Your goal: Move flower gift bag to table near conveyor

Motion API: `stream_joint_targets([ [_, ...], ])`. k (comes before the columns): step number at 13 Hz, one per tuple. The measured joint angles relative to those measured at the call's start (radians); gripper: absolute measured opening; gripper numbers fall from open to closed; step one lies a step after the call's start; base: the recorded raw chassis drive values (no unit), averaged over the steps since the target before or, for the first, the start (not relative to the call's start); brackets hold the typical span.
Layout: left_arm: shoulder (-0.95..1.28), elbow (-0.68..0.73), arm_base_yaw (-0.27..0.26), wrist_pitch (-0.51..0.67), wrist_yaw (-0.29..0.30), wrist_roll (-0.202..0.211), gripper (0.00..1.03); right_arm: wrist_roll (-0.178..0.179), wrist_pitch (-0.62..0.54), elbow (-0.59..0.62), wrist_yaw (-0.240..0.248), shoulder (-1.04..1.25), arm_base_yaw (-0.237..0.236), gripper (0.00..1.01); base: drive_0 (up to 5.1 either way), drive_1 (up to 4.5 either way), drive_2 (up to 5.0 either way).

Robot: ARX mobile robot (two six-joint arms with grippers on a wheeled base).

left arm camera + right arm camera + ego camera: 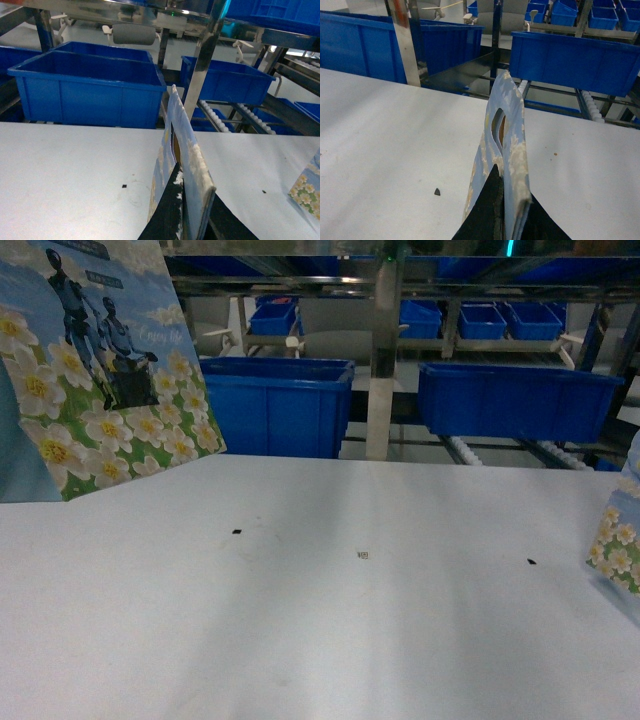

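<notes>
At the desk's left edge, the flower gift bag [100, 390] stands tall in the head view, its daisy-and-robot face turned toward the desk's centre. The left wrist view shows it edge-on, with the dark left fingers [165, 215] pinching its upper rim between them.

The white desk [320, 640] is bare through the middle apart from a few black specks. Beyond its far edge sit the blue bins [280, 405] and, further right, the conveyor [500, 452] with its white roller wheels.

At the right edge a second bag [620, 540] with the same daisy print shows only a corner. The right fingers [487, 210] are pressed onto its rim just below the handle slot.

The step in hand looks like setting a bag down on the desk near the far edge, close to the conveyor. To do it well:
- Lower the bag straight, with its base level, so the wedge lands flat rather than on a corner.
- Let go only once the base bears weight.
- Stop short of the far edge so it cannot tip toward the rollers.

Several things cannot be made out:
- Neither bag's base is visible, so I cannot tell whether either one touches the desk or hangs above it.
- The left bag is cut off at the top and left.
- The right bag is mostly out of the head view.
- The arms themselves are hidden.
</notes>
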State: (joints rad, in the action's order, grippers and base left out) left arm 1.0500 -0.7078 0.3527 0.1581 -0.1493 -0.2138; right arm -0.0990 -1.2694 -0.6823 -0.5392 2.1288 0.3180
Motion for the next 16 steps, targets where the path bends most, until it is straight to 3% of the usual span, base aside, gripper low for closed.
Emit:
stream_joint_targets([
  [3,0.000,0.000,0.000,0.000,0.000,0.000,0.02,-0.015,0.014,-0.019,-0.024,0.029,-0.017,0.02,0.0,0.00,0.0],
  [5,0.000,0.000,0.000,-0.001,0.000,0.000,0.02,-0.067,0.106,-0.022,-0.045,0.022,-0.049,0.05,0.0,0.00,0.0],
  [7,0.000,0.000,0.000,0.000,0.000,0.000,0.02,-0.079,0.118,-0.023,-0.037,0.020,-0.049,0.35,0.0,0.00,0.0],
  [9,0.000,0.000,0.000,0.000,0.000,0.000,0.02,-0.065,0.196,-0.020,-0.055,-0.028,-0.050,0.62,0.0,0.00,0.0],
  [10,0.000,0.000,0.000,-0.001,0.000,0.000,0.02,-0.013,0.278,-0.032,-0.064,-0.131,-0.065,0.77,0.0,0.00,0.0],
  [11,0.000,0.000,0.000,0.000,0.000,0.000,0.02,0.069,0.370,-0.099,-0.090,-0.259,-0.085,0.91,0.0,0.00,0.0],
  [12,0.000,0.000,0.000,0.000,0.000,0.000,0.02,0.179,0.456,-0.204,-0.158,-0.405,-0.111,0.99,0.0,0.00,0.0],
  [13,0.000,0.000,0.000,0.000,0.000,0.000,0.02,0.263,0.497,-0.267,-0.214,-0.492,-0.117,0.97,0.0,0.00,0.0],
  [14,0.000,0.000,0.000,0.000,0.000,0.000,0.02,0.375,0.524,-0.352,-0.300,-0.590,-0.121,0.98,0.0,0.00,0.0],
  [15,0.000,0.000,0.000,0.000,0.000,0.000,0.02,0.434,0.513,-0.384,-0.307,-0.626,-0.121,0.98,0.0,0.00,0.0],
  [16,0.041,-0.013,0.014,0.043,-0.012,-0.003,0.02,0.464,0.520,-0.383,-0.311,-0.621,-0.120,0.98,0.0,0.00,0.0],
])
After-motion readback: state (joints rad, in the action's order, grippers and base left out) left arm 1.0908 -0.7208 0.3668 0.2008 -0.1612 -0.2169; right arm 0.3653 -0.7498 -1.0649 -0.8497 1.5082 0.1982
